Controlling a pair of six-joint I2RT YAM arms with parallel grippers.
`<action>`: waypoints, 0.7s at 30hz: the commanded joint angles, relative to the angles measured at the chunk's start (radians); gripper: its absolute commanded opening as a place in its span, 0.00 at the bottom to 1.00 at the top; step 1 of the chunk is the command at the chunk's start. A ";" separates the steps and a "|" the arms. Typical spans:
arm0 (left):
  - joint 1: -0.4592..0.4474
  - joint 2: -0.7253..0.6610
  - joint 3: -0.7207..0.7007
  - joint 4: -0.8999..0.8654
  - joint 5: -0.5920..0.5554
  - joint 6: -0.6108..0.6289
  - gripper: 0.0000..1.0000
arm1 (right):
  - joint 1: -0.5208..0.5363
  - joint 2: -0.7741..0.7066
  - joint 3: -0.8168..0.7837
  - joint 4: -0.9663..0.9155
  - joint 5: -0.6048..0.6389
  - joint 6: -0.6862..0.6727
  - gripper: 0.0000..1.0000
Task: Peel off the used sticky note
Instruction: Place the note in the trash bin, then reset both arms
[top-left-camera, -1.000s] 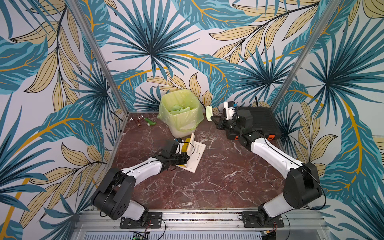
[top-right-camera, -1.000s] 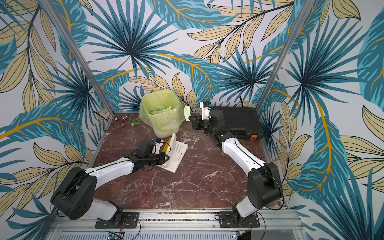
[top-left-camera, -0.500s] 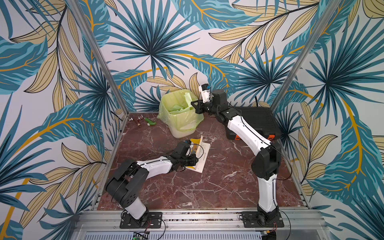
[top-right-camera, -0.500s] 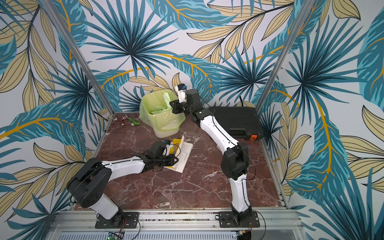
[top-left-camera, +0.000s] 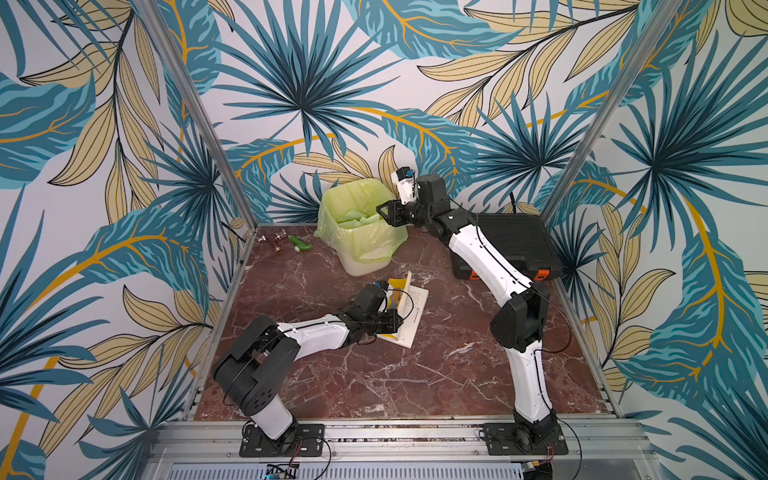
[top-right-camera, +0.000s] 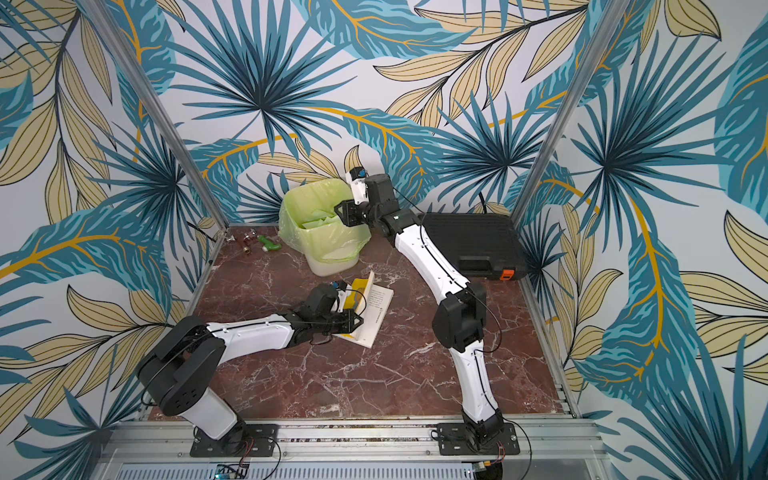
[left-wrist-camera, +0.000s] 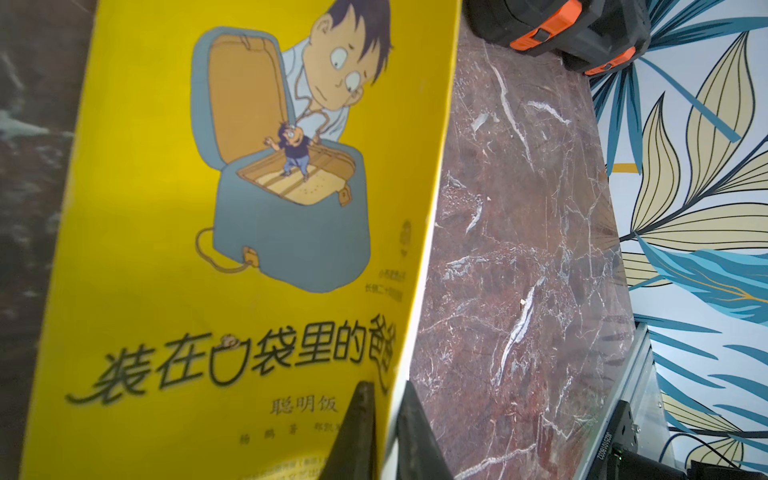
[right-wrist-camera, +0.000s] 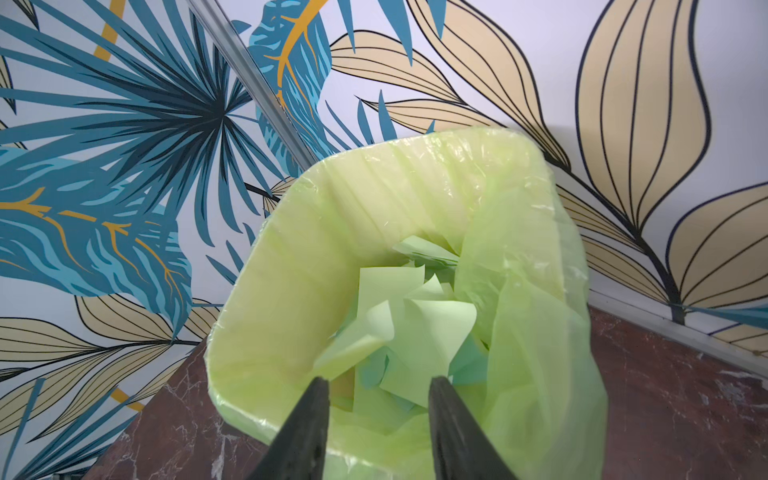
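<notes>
Right pincer (right-wrist-camera: 380, 384) apart, empty, over bin (right-wrist-camera: 266, 299) of sticky notes (right-wrist-camera: 432, 332), left pincer (left-wrist-camera: 386, 388) narrowly astride book cover (left-wrist-camera: 166, 257), grip unclear

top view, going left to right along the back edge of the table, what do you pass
small metal fittings → green plastic piece → bin with green liner → black case

Leaf-print walls (top-left-camera: 291, 83), red marble tabletop (top-left-camera: 395, 382), aluminium corner posts (top-left-camera: 203, 120).

Back of counter (top-left-camera: 374, 382): bin (top-left-camera: 365, 253), notes (top-left-camera: 353, 217) inside. Before the bin, mid-counter: book (top-left-camera: 415, 309). Back right: case (top-left-camera: 515, 237). Back left corner: small fittings (top-left-camera: 286, 243).
</notes>
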 joint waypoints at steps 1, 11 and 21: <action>-0.009 -0.056 0.021 -0.034 -0.020 -0.005 0.26 | -0.012 -0.168 -0.091 -0.004 0.039 -0.023 0.50; 0.018 -0.177 0.034 -0.081 -0.115 0.139 0.65 | -0.123 -0.560 -0.779 0.232 0.126 0.084 0.68; 0.247 -0.397 -0.076 -0.084 -0.343 0.503 1.00 | -0.255 -0.840 -1.340 0.372 0.384 0.034 0.96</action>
